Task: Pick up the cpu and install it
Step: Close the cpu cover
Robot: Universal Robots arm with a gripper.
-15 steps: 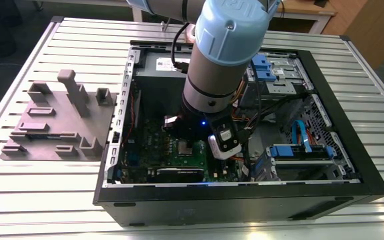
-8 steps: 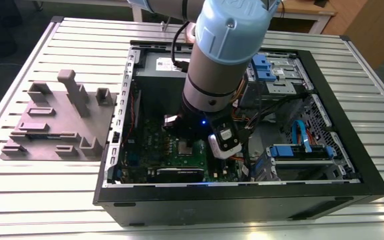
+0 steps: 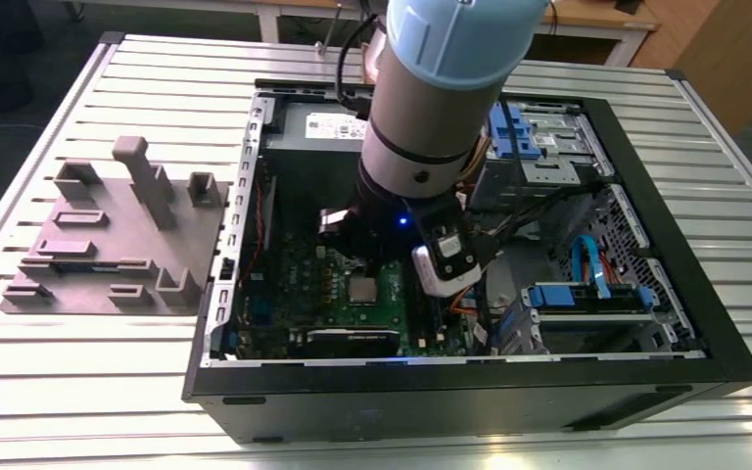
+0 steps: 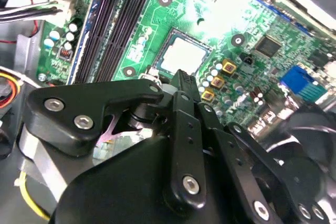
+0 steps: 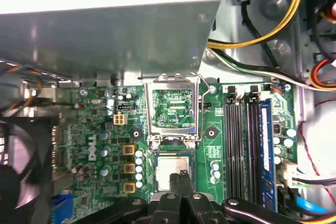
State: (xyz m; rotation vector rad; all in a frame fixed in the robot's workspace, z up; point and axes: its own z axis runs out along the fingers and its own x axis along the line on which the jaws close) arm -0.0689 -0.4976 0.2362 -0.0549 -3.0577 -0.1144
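The cpu (image 5: pixel 171 167) is a small silver square lying flat in the socket of the green motherboard (image 5: pixel 94 129). It also shows in the second wrist view as the cpu (image 4: pixel 184 56) and in the exterior view as the cpu (image 3: pixel 364 289). The socket's metal retention frame (image 5: pixel 173 109) is flipped up and open beside it. My gripper (image 5: pixel 181 178) hangs just over the near edge of the chip, its black fingers (image 4: pixel 185 85) pressed together with nothing between them. The arm (image 3: pixel 435 88) reaches down into the open computer case (image 3: pixel 689 294).
A grey plastic block tray (image 3: pixel 115 235) stands on the slatted table at the exterior view's left. Inside the case are memory slots (image 5: pixel 247 129), a black fan (image 5: pixel 16 171), a grey metal box (image 5: pixel 105 35), loose cables (image 5: pixel 273 30) and blue drive brackets (image 3: pixel 586 294).
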